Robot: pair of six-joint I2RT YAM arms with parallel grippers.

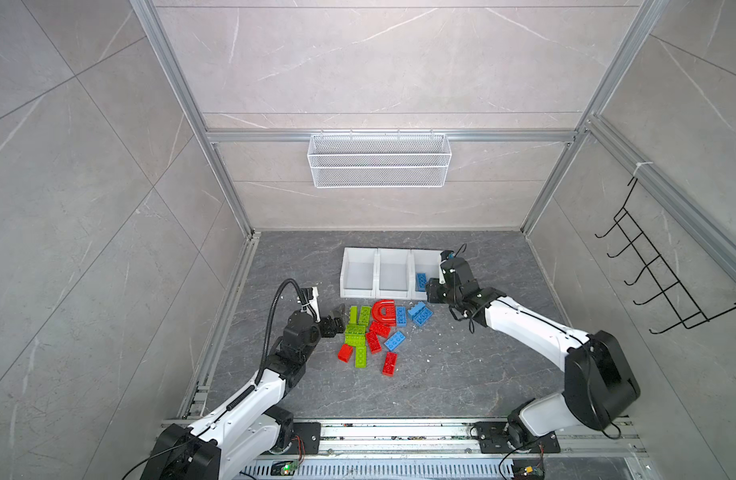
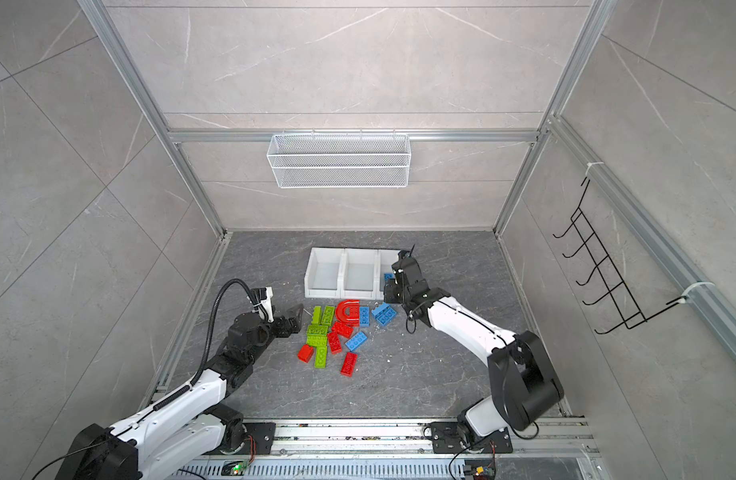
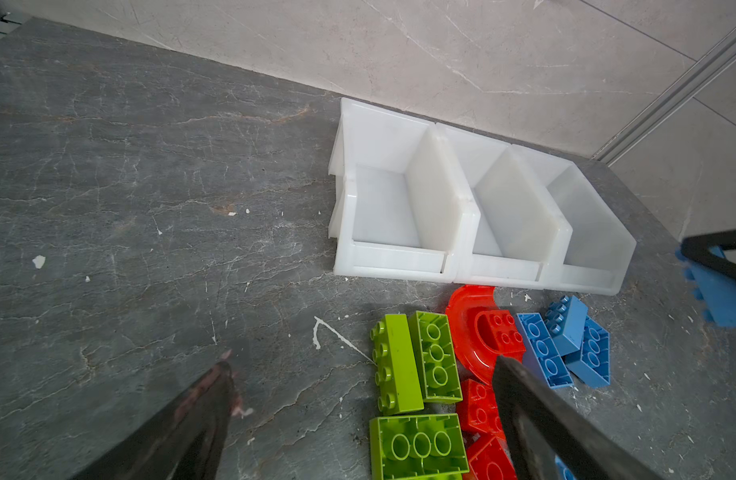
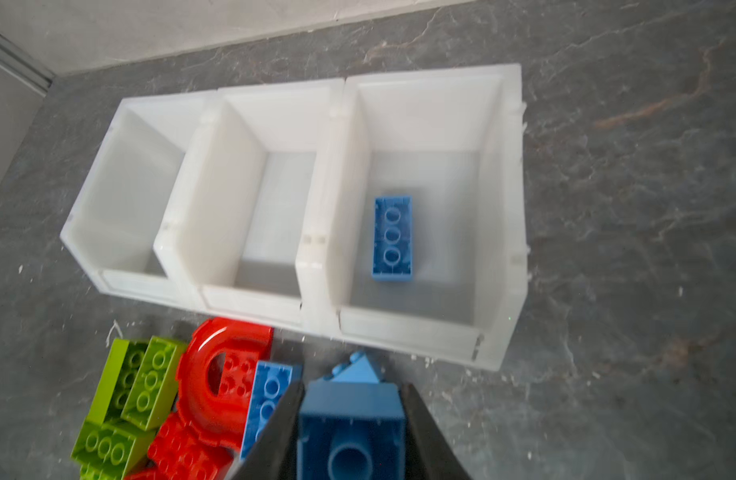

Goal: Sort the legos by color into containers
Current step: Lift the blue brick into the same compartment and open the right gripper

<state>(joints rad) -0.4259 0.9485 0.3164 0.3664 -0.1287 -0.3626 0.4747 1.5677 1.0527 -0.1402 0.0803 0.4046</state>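
At the front of the right-end bin (image 4: 505,208), low over the tabletop (image 1: 461,374):

- The right gripper (image 4: 351,399) is clamped narrow on a held blue brick (image 4: 349,424), one finger on each side. The brick's hollow underside faces the wrist camera.
- One placed blue brick (image 4: 392,239) already lies studs-down on this bin's floor, so I take it for the blue bin and the held piece as bound for it.
- The low front lip looks like the easy way in. The side walls stand taller.

Left edge of the pile:

- The left gripper (image 3: 362,363) has its jaws spread wide with nothing between them, and it hovers beside the lime green bricks (image 1: 355,328). It is probably staged for a green pick.
- The greens lie packed against each other and against the red bricks (image 1: 374,336). An inner finger would find little room.

Task things:

- The middle bin (image 4: 274,112) and left-end bin (image 4: 121,166) show nothing inside.
- All other legos lie loose in front of the bin row.

Possible obstructions:

- The loose blue bricks (image 1: 420,313) are heaped just under and beside the right gripper.
- The red arch (image 3: 470,328) sits just beside the middle bin's lip, with a small red brick tucked inside its curve.
- Two red bricks and a blue one lie apart on the near side of the pile.
- The wire mesh basket (image 1: 378,160) hangs on the back rail, well clear of the work.
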